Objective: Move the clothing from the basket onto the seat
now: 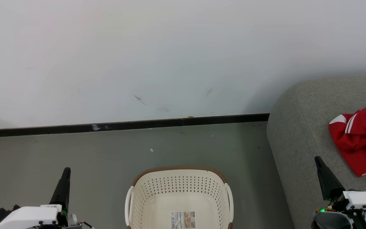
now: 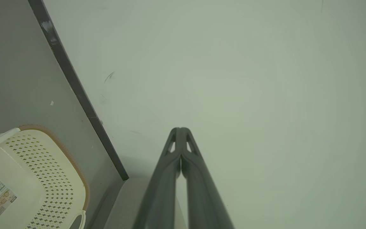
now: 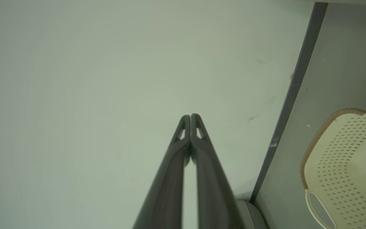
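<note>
The cream-white basket (image 1: 179, 194) with a brown rim stands on the floor at the bottom centre; its inside shows just a label. It also appears in the left wrist view (image 2: 27, 178) and the right wrist view (image 3: 345, 165). Red clothing (image 1: 362, 136) with white stripes lies crumpled on the grey seat (image 1: 300, 127) at the right. My left gripper (image 1: 66, 171) is shut and holds nothing, left of the basket; its tips (image 2: 180, 130) point at the wall. My right gripper (image 1: 318, 159) is shut and holds nothing, over the seat just left of the clothing; its tips (image 3: 190, 117) face the wall.
A white wall (image 1: 170, 57) with a black baseboard (image 1: 122, 125) runs behind the basket. Grey floor (image 1: 106, 152) lies between the wall and the basket. The seat's rounded corner sits close to the basket's right side.
</note>
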